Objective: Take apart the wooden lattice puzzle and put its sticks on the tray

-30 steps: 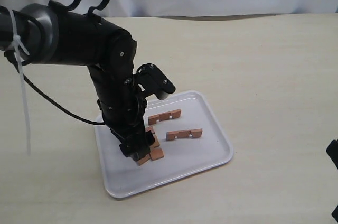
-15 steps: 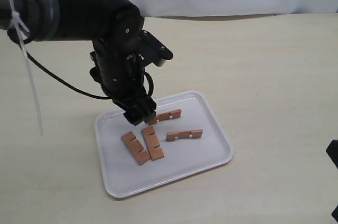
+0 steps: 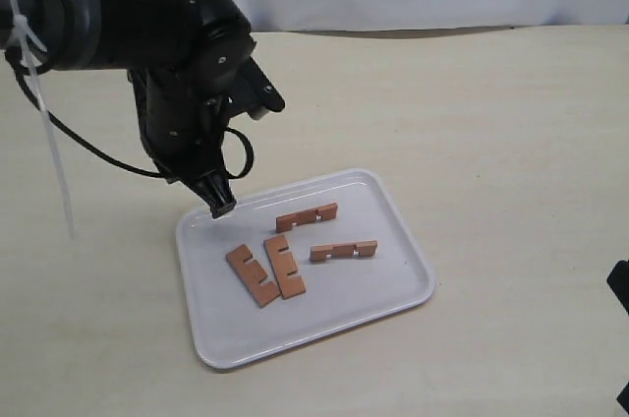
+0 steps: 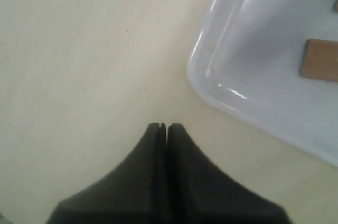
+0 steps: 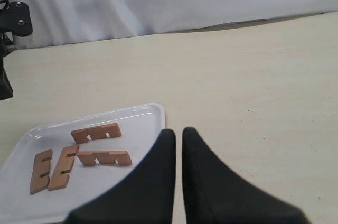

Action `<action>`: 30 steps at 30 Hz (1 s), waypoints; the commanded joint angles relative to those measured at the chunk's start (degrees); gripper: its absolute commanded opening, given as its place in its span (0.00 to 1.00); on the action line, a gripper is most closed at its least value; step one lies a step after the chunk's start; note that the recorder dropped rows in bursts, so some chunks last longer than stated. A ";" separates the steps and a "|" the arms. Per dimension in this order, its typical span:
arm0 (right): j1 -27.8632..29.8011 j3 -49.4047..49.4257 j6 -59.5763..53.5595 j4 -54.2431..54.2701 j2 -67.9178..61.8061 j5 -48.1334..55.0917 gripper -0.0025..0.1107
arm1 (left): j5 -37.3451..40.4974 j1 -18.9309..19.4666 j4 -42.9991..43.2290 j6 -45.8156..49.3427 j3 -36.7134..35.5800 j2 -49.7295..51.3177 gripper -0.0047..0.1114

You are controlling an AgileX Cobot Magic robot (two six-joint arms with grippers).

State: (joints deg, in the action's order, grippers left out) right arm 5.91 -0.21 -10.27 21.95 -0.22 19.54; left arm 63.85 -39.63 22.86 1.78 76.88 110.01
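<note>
Exterior view: four sticks (image 3: 284, 266) lie flat inside the tray (image 3: 364, 294), which sits on the bench (image 3: 491, 142); none is interlocked with another.
Stick layout: two lie side by side in the left part of the tray, too close to tell whether they touch; the other two lie apart nearer the middle.
Left end effector (image 3: 218, 207): clenched on nothing, jaws pressed together, raised over the far left corner of the tray.
Right end effector (image 5: 178, 131): jaws drawn almost together with a thin slit between them, nothing held; it faces the tray from the right.
Task status: judged done, since every stick is separate and on the tray.
Rim strike: a low sweep or descent of the left end effector at that corner could catch the raised rim and shove the tray across the bench.
Stick scatter: the sticks look light and the tray smooth, so a jolt would likely slide them together or over the low rim.
Cable (image 3: 98, 153): it hangs slack beside the left arm; a swing toward the tray could drag it across the rim.
Needless regrasp: any further pinch among the paired sticks risks flicking the neighbour out.
</note>
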 commanded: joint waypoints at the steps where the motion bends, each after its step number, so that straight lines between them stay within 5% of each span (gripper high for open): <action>1: 0.00 0.21 -0.41 -0.40 0.22 0.07 0.06 | -0.01 5.23 0.26 -3.78 0.47 -3.73 0.04; 10: 0.00 0.21 -0.41 -0.40 0.22 0.07 0.06 | -1.07 21.12 -8.80 -9.24 0.05 -17.68 0.04; 21: 0.00 0.21 -0.41 -0.40 0.22 0.07 0.06 | -13.74 33.61 -10.25 -7.87 -14.71 -44.20 0.04; 30: 0.00 0.21 -0.41 -0.40 0.22 0.07 0.06 | -33.54 35.87 -17.52 -7.67 -30.12 -70.04 0.04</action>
State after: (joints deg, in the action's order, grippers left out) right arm 5.91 -0.21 -10.27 21.95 -0.22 19.54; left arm 37.60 -3.91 7.17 -5.91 51.84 47.11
